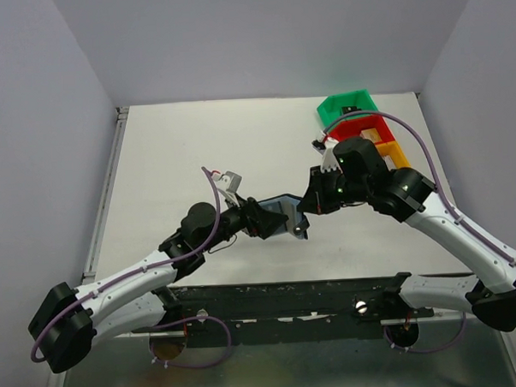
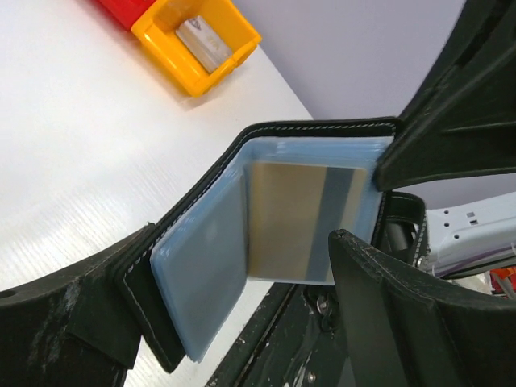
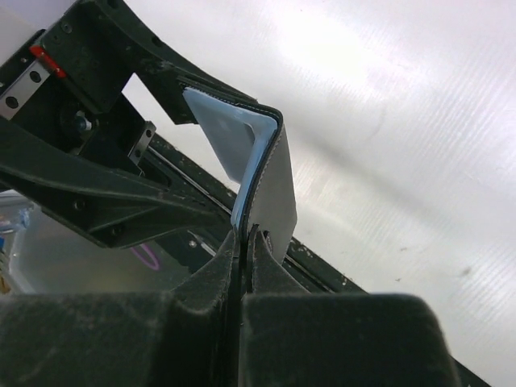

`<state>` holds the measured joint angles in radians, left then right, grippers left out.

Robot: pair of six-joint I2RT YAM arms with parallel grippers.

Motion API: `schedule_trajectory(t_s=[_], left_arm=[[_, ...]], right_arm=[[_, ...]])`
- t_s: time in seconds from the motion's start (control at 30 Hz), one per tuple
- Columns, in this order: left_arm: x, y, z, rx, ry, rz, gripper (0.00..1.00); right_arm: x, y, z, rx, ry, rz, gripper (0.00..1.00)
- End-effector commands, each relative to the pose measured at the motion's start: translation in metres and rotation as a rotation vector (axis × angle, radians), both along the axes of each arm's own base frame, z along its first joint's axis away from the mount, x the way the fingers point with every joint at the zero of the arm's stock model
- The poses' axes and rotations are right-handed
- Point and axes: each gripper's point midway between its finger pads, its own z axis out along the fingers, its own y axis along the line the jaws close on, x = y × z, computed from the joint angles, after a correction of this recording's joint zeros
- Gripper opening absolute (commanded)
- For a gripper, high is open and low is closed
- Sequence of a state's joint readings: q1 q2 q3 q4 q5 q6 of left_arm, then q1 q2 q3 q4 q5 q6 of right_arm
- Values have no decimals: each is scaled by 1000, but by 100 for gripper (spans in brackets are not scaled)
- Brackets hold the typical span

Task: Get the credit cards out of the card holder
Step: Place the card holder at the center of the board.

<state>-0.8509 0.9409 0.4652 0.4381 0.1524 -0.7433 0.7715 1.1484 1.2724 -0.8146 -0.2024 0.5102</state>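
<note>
The card holder (image 1: 282,215) is held open above the table between the two grippers. In the left wrist view its black cover (image 2: 211,181) frames blue-grey pockets, and one gold-grey credit card (image 2: 286,219) with a dark stripe shows through the right pocket. The other cards are hidden. My left gripper (image 2: 242,242) is open wide around the holder, with the left flap lying against its lower-left finger (image 2: 72,322). My right gripper (image 3: 244,235) is shut on the edge of the holder's other flap (image 3: 270,185); in the top view it (image 1: 308,207) meets the holder from the right.
Green (image 1: 347,108), red (image 1: 362,127) and orange (image 1: 391,152) bins stand in a row at the back right. The orange bin (image 2: 197,40) holds a small grey item. A black rail (image 1: 288,297) runs along the table's near edge.
</note>
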Motion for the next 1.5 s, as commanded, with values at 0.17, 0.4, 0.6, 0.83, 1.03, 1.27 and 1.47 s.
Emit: schedule_trajectory(t_s=[0.17, 0.4, 0.6, 0.83, 1.03, 1.27, 1.47], left_arm=[[0, -10, 14, -92, -18, -37, 93], [4, -20, 18, -117, -23, -53, 93], [8, -32, 20, -158, -22, -80, 94], [6, -41, 21, -205, -11, -124, 93], [3, -34, 21, -195, -36, -107, 89], [0, -19, 13, -157, -57, -69, 68], [-2, -6, 5, -142, -59, -30, 55]], right_arm=[[7, -29, 1, -179, -56, -51, 0], [17, -44, -7, -393, -141, -72, 0], [23, -48, -1, -492, -204, -89, 0], [19, -42, 1, -472, -207, -77, 0], [10, -29, 7, -355, -181, -34, 0], [-9, -1, 14, -137, -109, 76, 0], [-17, 11, 21, -27, -78, 120, 0]])
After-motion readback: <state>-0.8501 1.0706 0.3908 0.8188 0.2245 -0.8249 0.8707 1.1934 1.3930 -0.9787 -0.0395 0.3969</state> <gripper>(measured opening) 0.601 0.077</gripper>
